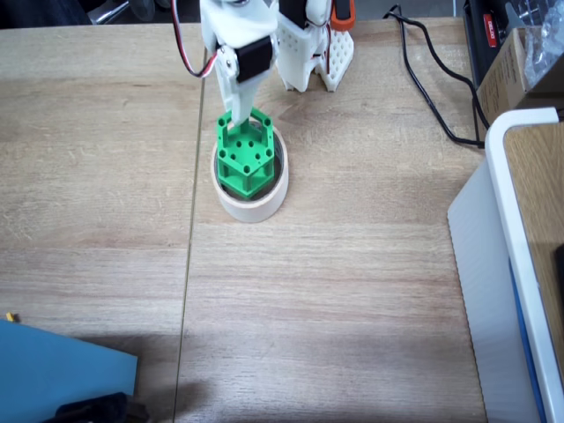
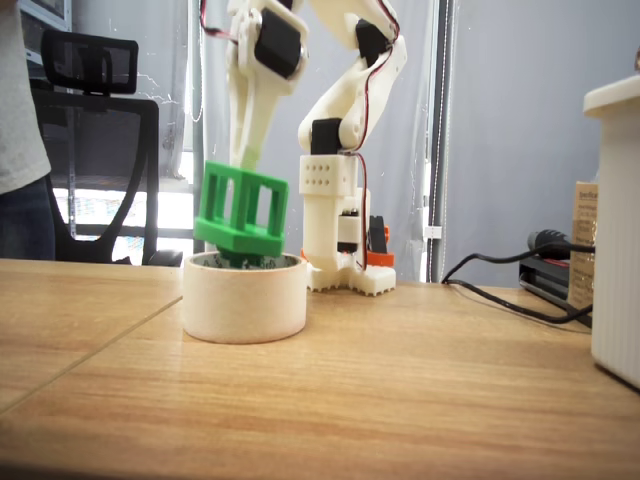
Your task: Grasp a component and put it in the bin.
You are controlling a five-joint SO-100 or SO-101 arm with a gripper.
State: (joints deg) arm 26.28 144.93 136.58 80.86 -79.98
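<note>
So the gripper is closed on the far edge of the green component, with the white fingers clamped over its rim, and the block hangs right over the bin, which is the cream tape ring sitting on the wooden table a bit left of centre in the top-down fixed view. From the low side-on fixed view the component is tilted, and its lower corner is dipping into the mouth of the bin while most of the body is above the rim. My take is that we're at the lowering/placing step and nearly done. To do it well I'd level the block out first, because the ring looks only a little wider than the hexagon and a tilted corner could catch on the rim and either hang up there or shove the ring sideways (it's just loose tape on a smooth tabletop, so it'll slide easily). Go straight down slowly, keep it centred, and only let go once the block is seated inside, then lift straight up so the fingers don't drag it back out. As for writing, I can't read anything. There's something dark-greenish on the inside of the ring in the side view but it's way too small to make out, and the arm's base has no readable labels either.
</note>
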